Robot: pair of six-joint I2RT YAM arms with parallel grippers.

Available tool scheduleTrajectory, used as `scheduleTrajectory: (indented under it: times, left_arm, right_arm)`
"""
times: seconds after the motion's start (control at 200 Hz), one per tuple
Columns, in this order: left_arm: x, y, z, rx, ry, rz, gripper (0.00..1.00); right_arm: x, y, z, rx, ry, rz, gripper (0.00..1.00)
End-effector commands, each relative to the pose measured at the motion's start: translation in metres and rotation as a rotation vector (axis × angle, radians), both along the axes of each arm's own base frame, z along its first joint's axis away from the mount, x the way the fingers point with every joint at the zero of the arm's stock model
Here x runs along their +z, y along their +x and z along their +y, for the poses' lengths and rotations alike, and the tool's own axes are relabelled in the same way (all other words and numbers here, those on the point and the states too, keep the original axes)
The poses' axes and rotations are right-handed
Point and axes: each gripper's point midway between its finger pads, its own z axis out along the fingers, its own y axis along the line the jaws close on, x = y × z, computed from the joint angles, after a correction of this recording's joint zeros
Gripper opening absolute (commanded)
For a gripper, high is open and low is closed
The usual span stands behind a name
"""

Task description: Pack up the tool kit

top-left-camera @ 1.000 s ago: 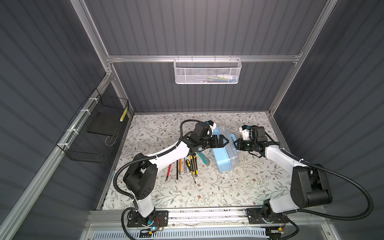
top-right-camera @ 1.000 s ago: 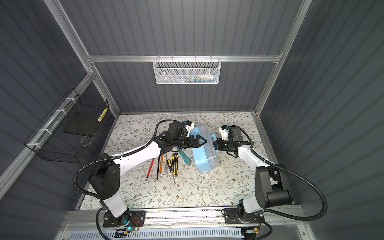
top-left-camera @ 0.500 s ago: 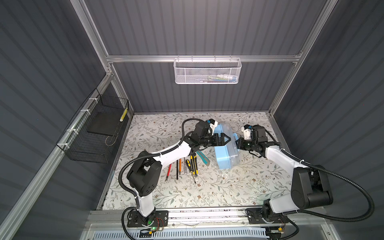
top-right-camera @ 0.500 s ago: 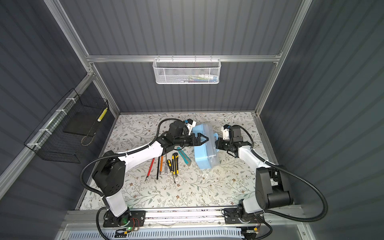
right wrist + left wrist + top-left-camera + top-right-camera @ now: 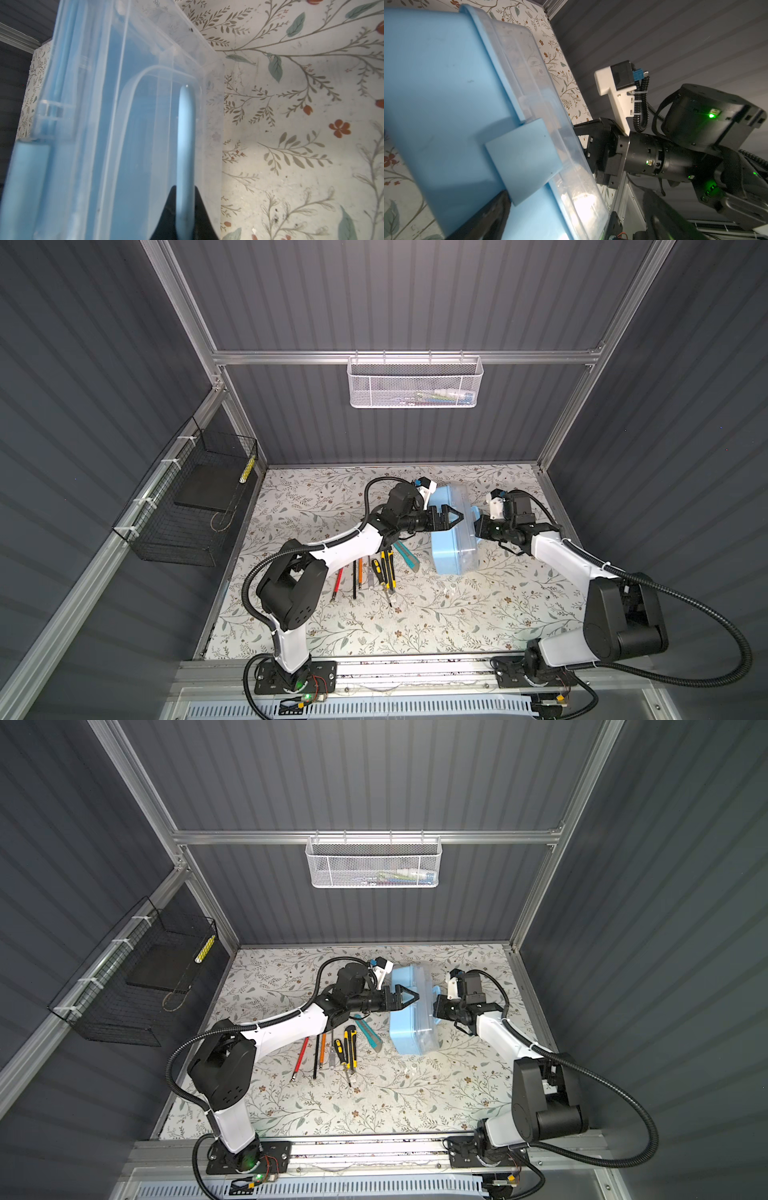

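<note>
The tool kit (image 5: 451, 545) (image 5: 409, 1029) is a light-blue box with a clear lid, tipped up on its side on the floral table, base facing left. My right gripper (image 5: 478, 526) (image 5: 436, 1007) (image 5: 185, 207) is shut on its pale-blue handle (image 5: 186, 135). My left gripper (image 5: 456, 516) (image 5: 411, 996) (image 5: 577, 220) is open. Its fingers stand either side of the raised long edge, by the blue latch (image 5: 523, 158), one on the base side and one on the lid side. Whether they touch the tool kit (image 5: 446, 93) I cannot tell.
Loose tools lie left of the box: a teal utility knife (image 5: 405, 556), yellow-black screwdrivers (image 5: 384, 572) and a red screwdriver (image 5: 336, 585). A white mesh basket (image 5: 415, 383) hangs on the back wall, a black wire basket (image 5: 195, 506) on the left wall.
My left gripper has edged right, over the upper edge of the tilted box, staying open. The right gripper keeps its hold on the handle and has barely moved.
</note>
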Motion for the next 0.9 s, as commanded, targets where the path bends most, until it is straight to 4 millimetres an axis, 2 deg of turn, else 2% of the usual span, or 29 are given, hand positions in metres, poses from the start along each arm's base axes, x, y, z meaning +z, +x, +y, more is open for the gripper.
scheduleTrajectory:
  times: [0.0,0.23,0.671,0.806,0.891]
  left_arm:
    - [0.082,-0.049,-0.027,-0.229,-0.248,-0.154,0.99]
    - [0.092,-0.051,-0.026,-0.243,-0.285,-0.194,0.99]
    - [0.125,-0.049,-0.015,-0.237,-0.381,-0.286,0.99]
    - [0.119,-0.040,-0.008,-0.196,-0.324,-0.278,0.99]
    - [0.100,-0.024,0.007,-0.124,-0.222,-0.246,0.99]
  right_arm:
    - [-0.020,-0.013,0.013,0.106,-0.098,0.025,0.00]
    - [-0.022,-0.013,0.011,0.104,-0.115,0.027,0.00]
    - [-0.029,-0.014,0.010,0.107,-0.118,0.031,0.00]
    - [-0.027,-0.014,0.010,0.106,-0.122,0.031,0.00]
    - [-0.022,-0.013,0.008,0.099,-0.123,0.018,0.00]
